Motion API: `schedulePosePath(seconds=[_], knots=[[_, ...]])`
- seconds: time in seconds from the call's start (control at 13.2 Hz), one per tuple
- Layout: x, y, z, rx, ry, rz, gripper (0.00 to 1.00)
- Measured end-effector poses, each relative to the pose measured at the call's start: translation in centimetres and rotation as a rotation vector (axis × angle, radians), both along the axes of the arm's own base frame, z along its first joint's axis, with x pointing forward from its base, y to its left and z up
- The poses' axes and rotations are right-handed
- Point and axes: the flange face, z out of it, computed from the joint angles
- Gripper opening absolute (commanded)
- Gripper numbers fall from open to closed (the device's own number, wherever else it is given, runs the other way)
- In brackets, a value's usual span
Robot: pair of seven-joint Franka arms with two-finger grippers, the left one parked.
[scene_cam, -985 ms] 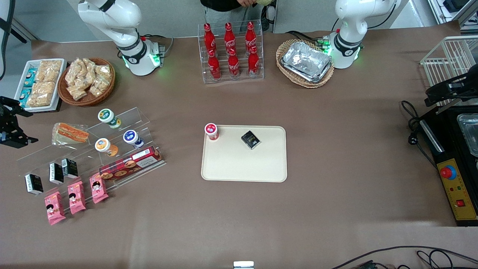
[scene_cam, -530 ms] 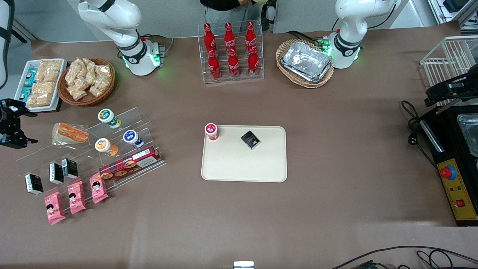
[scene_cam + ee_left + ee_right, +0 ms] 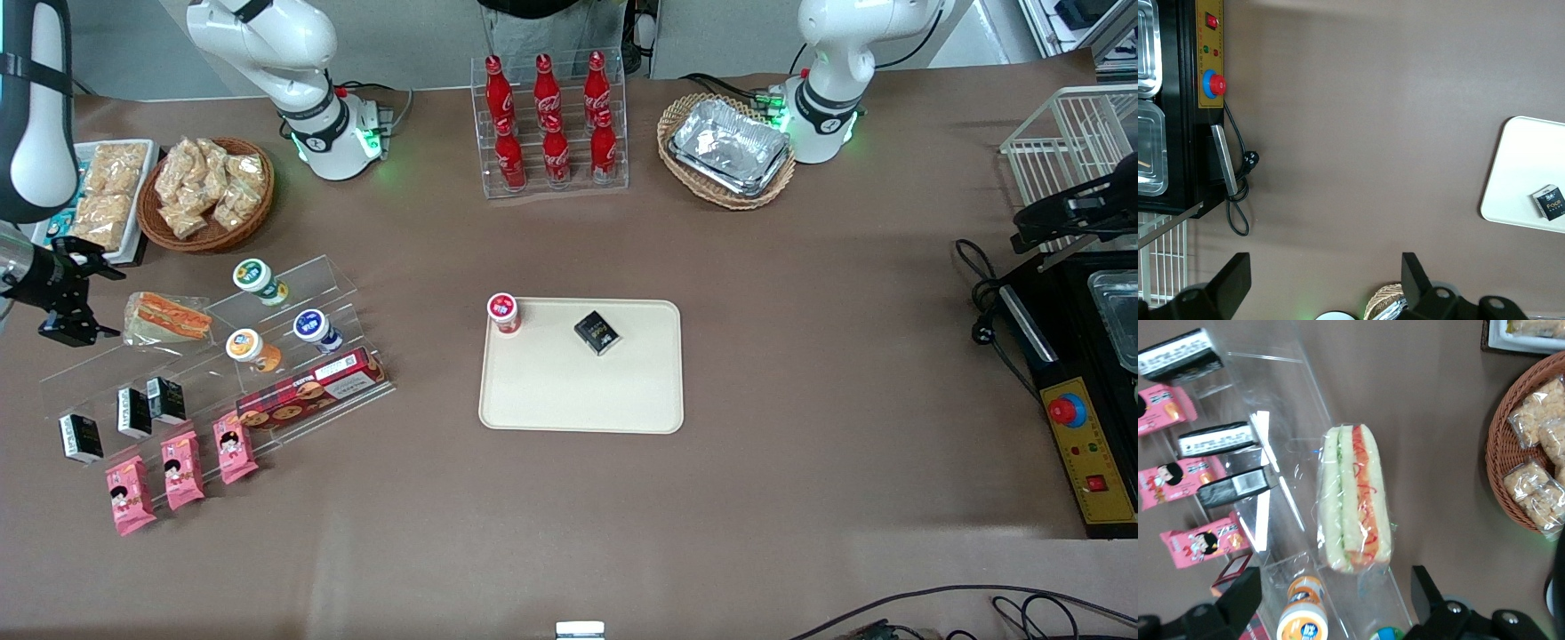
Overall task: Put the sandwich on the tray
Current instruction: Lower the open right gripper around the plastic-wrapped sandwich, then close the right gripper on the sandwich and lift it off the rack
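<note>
Your gripper (image 3: 78, 300) is still high above the wrapped sandwich (image 3: 167, 317), fingers spread wide and empty, well apart from the tray (image 3: 582, 400) carrying the black "Fooc"-lettered box (image 3: 597, 332).

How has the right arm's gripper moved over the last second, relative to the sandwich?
Yes. The gripper has come mostly down toward the sandwich, which lies unmoved on the acrylic shelf; its fingers are open.
</note>
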Motion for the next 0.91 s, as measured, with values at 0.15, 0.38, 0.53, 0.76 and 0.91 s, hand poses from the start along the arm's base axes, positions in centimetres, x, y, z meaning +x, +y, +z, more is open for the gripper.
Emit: schedulePosePath(seconds=[0.15,0.38,0.53,0.76,0.91], knots=[[-0.9,-0.7,-1.7,0.000,-0.015,-0.026,1.00],[-1.7,-0.7,-3.6,-0.004,-0.038,-0.062,1.00],[-2.0,-0.9,-4.5,-0.006,-0.053,-0.096,1.00],[-2.4,-0.9,-5.7,-0.011,-0.074,-0.110,1.00],[-2.6,-0.8,-6.3,-0.015,-0.087,-0.113,1.00]])
